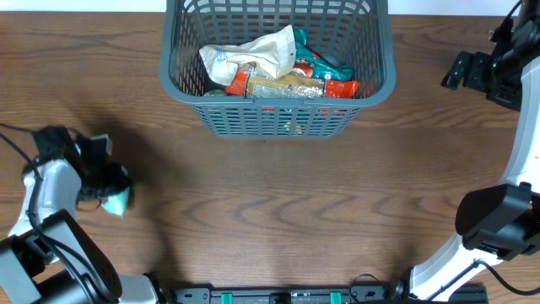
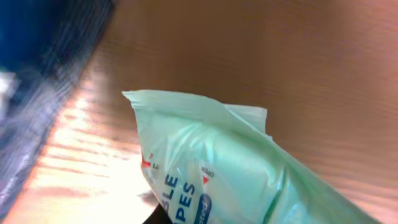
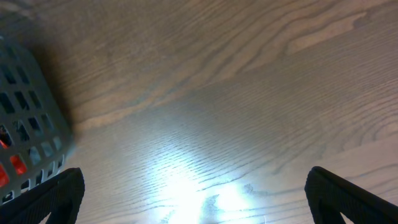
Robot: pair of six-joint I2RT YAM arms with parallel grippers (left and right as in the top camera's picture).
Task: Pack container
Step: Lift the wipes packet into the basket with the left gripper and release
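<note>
Where the brown wood-grain surface (image 1: 278, 211) reaches its far edge, the container (image 1: 270, 118) sits with packets (image 1: 270, 67) piled inside. Left fingers (image 1: 110, 180) seem clamped on a pale green packet (image 2: 236, 180). Right fingers (image 3: 348, 196) spread wide over glare-lit wood.
</note>
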